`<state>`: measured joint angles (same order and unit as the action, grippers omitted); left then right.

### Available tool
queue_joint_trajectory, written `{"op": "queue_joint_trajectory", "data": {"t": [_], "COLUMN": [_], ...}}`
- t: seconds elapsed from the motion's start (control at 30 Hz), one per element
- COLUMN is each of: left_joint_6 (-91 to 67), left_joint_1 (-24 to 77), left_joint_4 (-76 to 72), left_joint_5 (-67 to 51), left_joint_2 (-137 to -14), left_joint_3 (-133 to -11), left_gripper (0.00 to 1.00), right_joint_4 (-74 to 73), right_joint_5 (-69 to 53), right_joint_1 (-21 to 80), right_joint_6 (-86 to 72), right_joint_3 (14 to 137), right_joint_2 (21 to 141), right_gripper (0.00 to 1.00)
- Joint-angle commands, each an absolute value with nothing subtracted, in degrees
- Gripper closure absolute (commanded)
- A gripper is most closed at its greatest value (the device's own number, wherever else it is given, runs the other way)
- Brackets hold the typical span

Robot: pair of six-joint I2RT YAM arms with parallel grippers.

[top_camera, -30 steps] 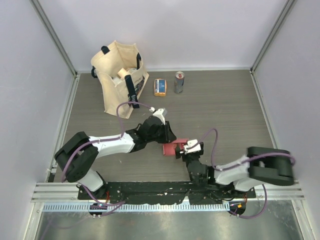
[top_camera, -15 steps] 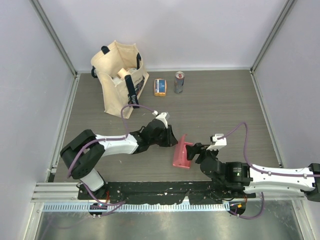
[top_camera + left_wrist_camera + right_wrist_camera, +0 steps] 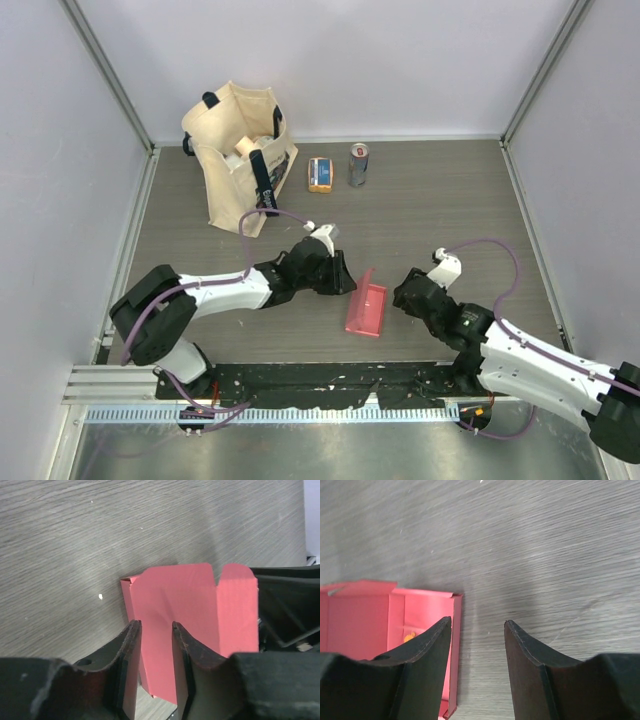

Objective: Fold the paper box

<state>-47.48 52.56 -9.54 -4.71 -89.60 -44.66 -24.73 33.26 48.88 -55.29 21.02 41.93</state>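
The paper box (image 3: 366, 306) is a pinkish-red card shape lying open on the wooden table between my two grippers. In the left wrist view its notched flap (image 3: 190, 605) stands just beyond my left gripper (image 3: 155, 624), whose jaws are a little apart with nothing pinched between them. From above, the left gripper (image 3: 344, 279) sits at the box's left edge. My right gripper (image 3: 477, 621) is open over bare table, its left finger overlapping the box's right rim (image 3: 451, 630). Seen from above, the right gripper (image 3: 402, 295) is just right of the box.
A beige tote bag (image 3: 240, 150) stands at the back left. An orange-and-blue packet (image 3: 319, 174) and a small can (image 3: 358, 164) stand beside it near the back wall. Grey walls enclose the table on three sides.
My right arm has swung out to the right, its gripper has come off the box and its jaws have narrowed. The box has shifted slightly right and now lies opened out. The left gripper barely moved.
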Motion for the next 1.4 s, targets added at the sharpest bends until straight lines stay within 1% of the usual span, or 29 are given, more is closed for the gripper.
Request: {"op": "queue_joint_trajectory", "data": {"t": [0.0,0.03,0.07,0.1,0.13,0.2,0.23,0.33,0.43,0.5,0.53,0.57,0.63,0.67,0.73,0.83,0.9,0.97,1.07,1.1,1.17,1.2,1.27,1.3,1.37], "left_joint_6": [-48.4,-48.3,-47.8,-46.8,-46.1,-45.3,-45.3,-46.4,-46.8,-46.7,-46.6,-46.1,-46.0,-45.9,-46.4,-48.9,-50.0,-50.3,-49.6,-49.2,-48.5,-48.3,-47.7,-47.5,-47.5], "left_joint_1": [52.8,52.9,52.8,52.9,52.9,52.8,52.9,52.8,52.7,52.7,52.7,52.7,52.6,52.6,52.4,52.4,52.4,52.2,51.6,51.4,51.2,51.0,50.4,50.1,48.9], "left_joint_4": [-8.0,-7.3,-6.3,-4.6,-3.9,-3.1,-3.0,-1.5,1.5,4.4,5.5,6.5,9.4,9.9,11.3,11.9,9.8,8.7,8.3,8.1,7.3,6.9,5.8,4.7,1.6], "left_joint_5": [-6.4,-6.2,-5.5,-5.2,-4.2,-4.0,-3.8,-3.5,-0.9,2.5,3.6,4.6,8.1,9.5,13.7,17.7,17.9,18.5,18.1,17.9,17.8,17.8,17.6,17.1,14.7], "left_joint_2": [-85.6,-84.6,-84.1,-83.4,-82.5,-79.6,-78.6,-74.6,-70.4,-67.4,-66.5,-65.6,-62.6,-61.4,-58.0,-52.5,-49.8,-47.0,-46.8,-47.0,-48.4,-49.0,-49.9,-50.8,-52.0], "left_joint_3": [-46.7,-46.8,-47.1,-46.9,-46.7,-44.8,-43.9,-39.6,-36.2,-34.6,-34.5,-34.1,-33.8,-33.4,-32.8,-30.3,-27.1,-24.4,-23.7,-23.8,-24.1,-24.2,-24.1,-23.9,-23.6], "left_gripper": [0.63,0.61,0.59,0.58,0.55,0.52,0.48,0.47,0.46,0.46,0.46,0.46,0.46,0.46,0.44,0.46,0.48,0.49,0.44,0.4,0.35,0.32,0.3,0.3,0.34], "right_joint_4": [-13.5,-12.5,-11.2,-9.3,-8.3,-5.1,-4.1,-0.4,4.5,5.3,4.8,4.6,7.7,9.0,9.1,8.8,9.8,10.5,10.6,10.8,11.2,11.5,11.7,11.8,12.0], "right_joint_5": [23.9,22.6,21.4,20.0,19.2,17.3,15.3,10.9,10.1,12.5,13.7,15.9,18.1,20.1,25.4,32.2,34.3,35.1,34.8,34.7,35.4,35.6,36.3,36.1,35.4], "right_joint_1": [48.2,48.2,48.2,48.2,48.2,48.2,48.2,48.3,48.2,48.3,48.3,48.3,48.6,49.0,50.4,52.1,52.7,52.8,53.3,53.4,53.7,53.6,53.9,54.1,54.3], "right_joint_6": [-52.1,-52.6,-52.7,-54.1,-54.5,-54.7,-54.7,-55.8,-58.4,-61.9,-64.4,-70.3,-75.6,-79.3,-82.4,-89.8,-94.7,-97.3,-97.2,-97.1,-95.5,-94.7,-91.5,-90.0,-82.5], "right_joint_3": [19.6,19.2,17.9,17.3,16.7,14.8,14.2,13.0,12.2,12.2,12.3,12.4,12.1,12.5,14.3,18.6,21.6,25.7,32.0,33.5,35.8,35.9,35.6,35.3,34.3], "right_joint_2": [43.0,43.7,44.4,44.7,44.9,45.6,46.1,50.1,54.3,55.8,56.8,57.1,58.6,59.3,61.8,68.4,74.1,79.9,84.6,87.0,88.4,88.6,87.9,87.2,84.0], "right_gripper": [0.48,0.5,0.61,0.64,0.64,0.64,0.6,0.57,0.55,0.55,0.58,0.65,0.75,0.78,0.79,0.81,0.82,0.83,0.82,0.79,0.73,0.66,0.54,0.45,0.38]}}
